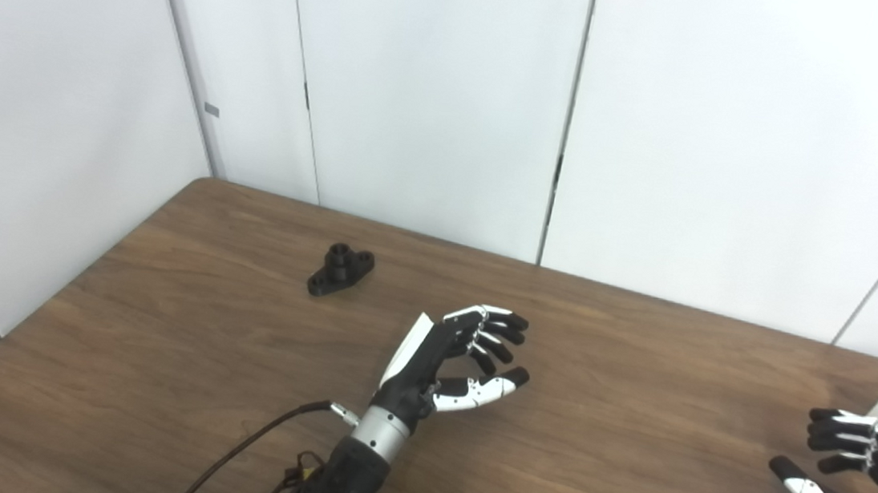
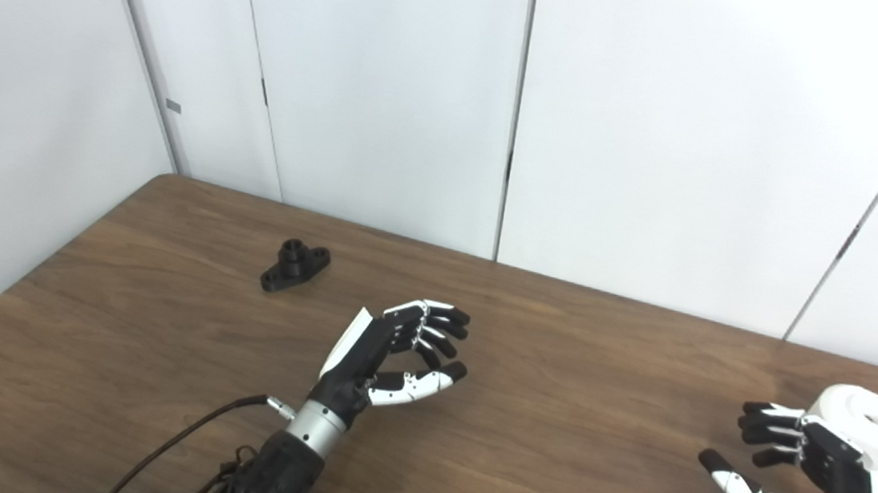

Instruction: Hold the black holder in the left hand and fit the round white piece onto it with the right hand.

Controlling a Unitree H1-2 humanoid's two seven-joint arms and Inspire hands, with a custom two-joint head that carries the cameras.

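Left hand [image 2: 389,350] nearest, held above the wooden table [image 2: 594,390], fingers spread, nothing held, black holder [image 2: 294,266] lying well apart toward the far left corner, right hand [image 2: 796,474] spread and empty, round white piece [image 2: 868,429] seen just behind it.

— Where is the left hand [image 2: 389,350]?

— Over the middle of the table, nearer its front edge, palm turned toward the right side. Fingers [image 2: 431,326] curled loosely, thumb stretched out beneath them, nothing between (a clear gap shows). Its dark forearm [image 2: 281,465] rises from the front edge, a cable trailing off the wrist.

— And the right hand [image 2: 804,475]?

— Near the table's right front corner, palm facing left, fingers bent and spread apart from the thumb, empty.
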